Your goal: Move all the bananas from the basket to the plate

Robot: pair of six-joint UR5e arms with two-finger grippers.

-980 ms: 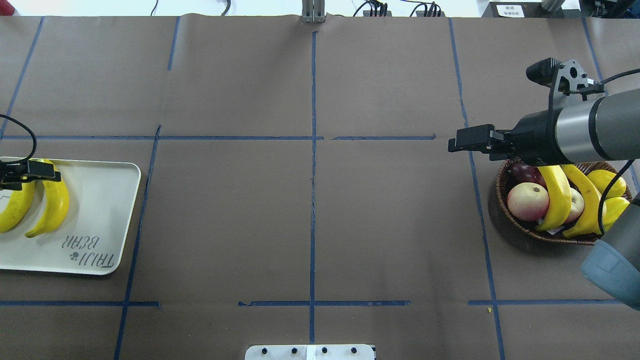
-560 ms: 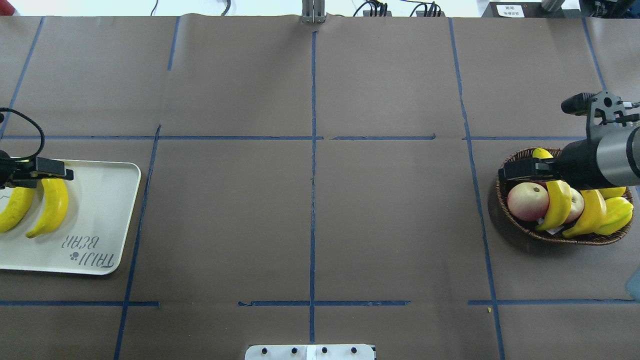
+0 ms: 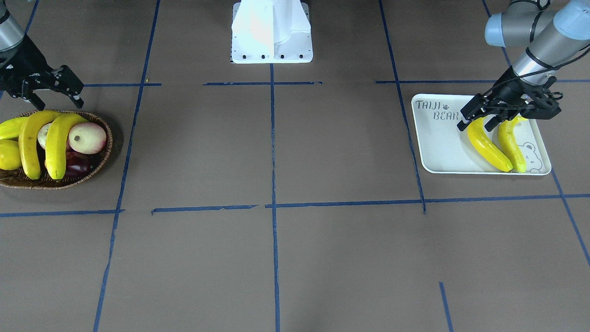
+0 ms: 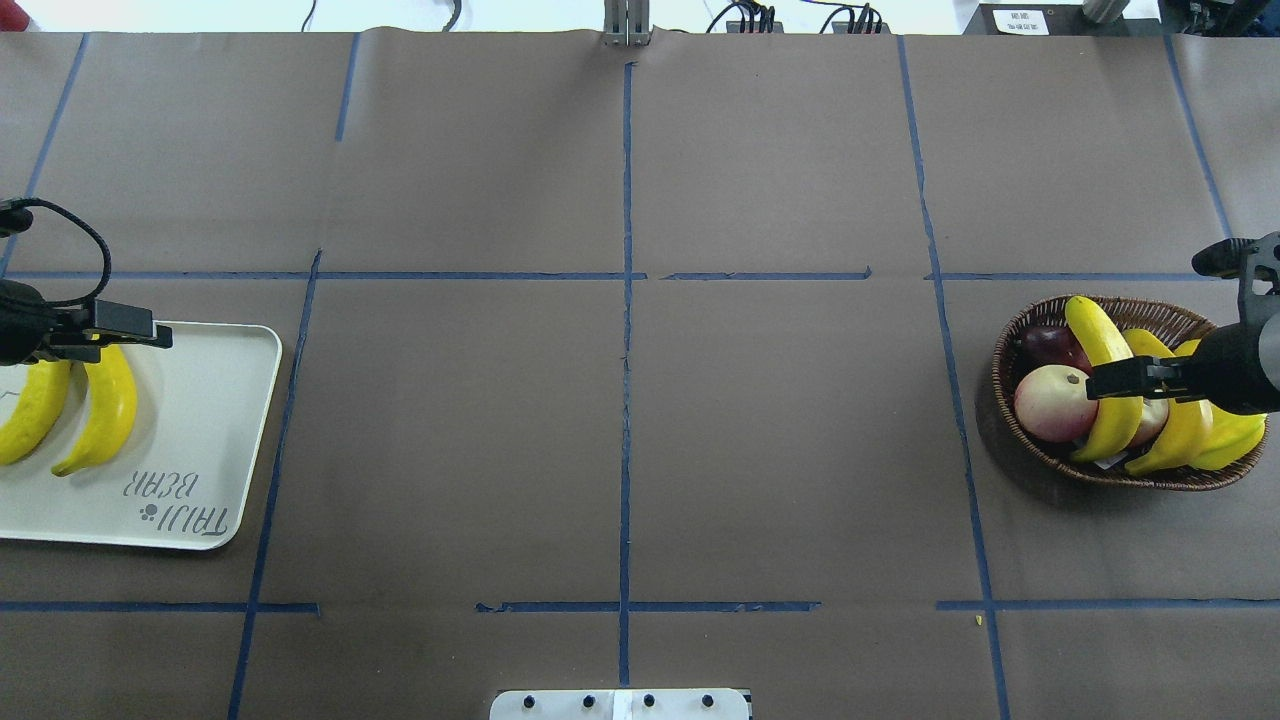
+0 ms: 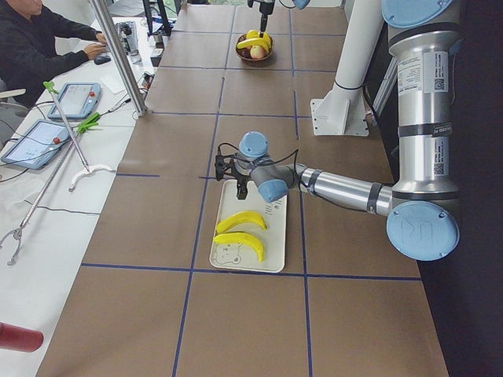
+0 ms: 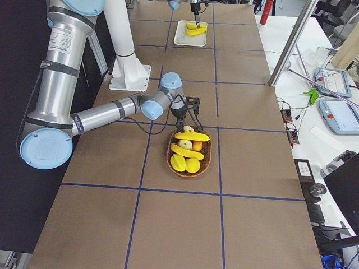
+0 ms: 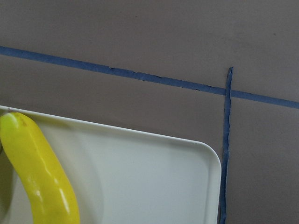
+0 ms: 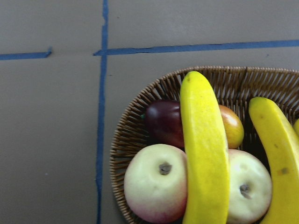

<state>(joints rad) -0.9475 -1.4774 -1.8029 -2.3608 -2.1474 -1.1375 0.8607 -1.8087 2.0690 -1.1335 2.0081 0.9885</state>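
Two yellow bananas (image 4: 1097, 333) (image 4: 1182, 432) lie across the fruit in the brown wicker basket (image 4: 1008, 345) at the table's right end; the right wrist view shows them close up (image 8: 205, 154) (image 8: 276, 154). My right gripper (image 3: 57, 101) hovers open over the basket (image 3: 69, 180), holding nothing. Two more bananas (image 3: 488, 148) (image 3: 510, 144) lie side by side on the white "TAIJI BEAR" plate (image 3: 442, 147) at the left end. My left gripper (image 3: 477, 124) is open and empty just above their ends; it also shows at the plate's (image 4: 200, 400) far edge from overhead.
Beside the bananas, the basket holds two pale apples (image 4: 1054, 402), a dark red fruit (image 4: 1045, 345) and yellow-green fruit (image 3: 9, 154). The robot's white base (image 3: 272, 37) stands mid-table on my side. Blue tape lines cross the brown table between basket and plate.
My right arm drew back from past the basket's far left and came down over it, fingers now above the bananas. The left gripper slid a little right along the plate's far edge.
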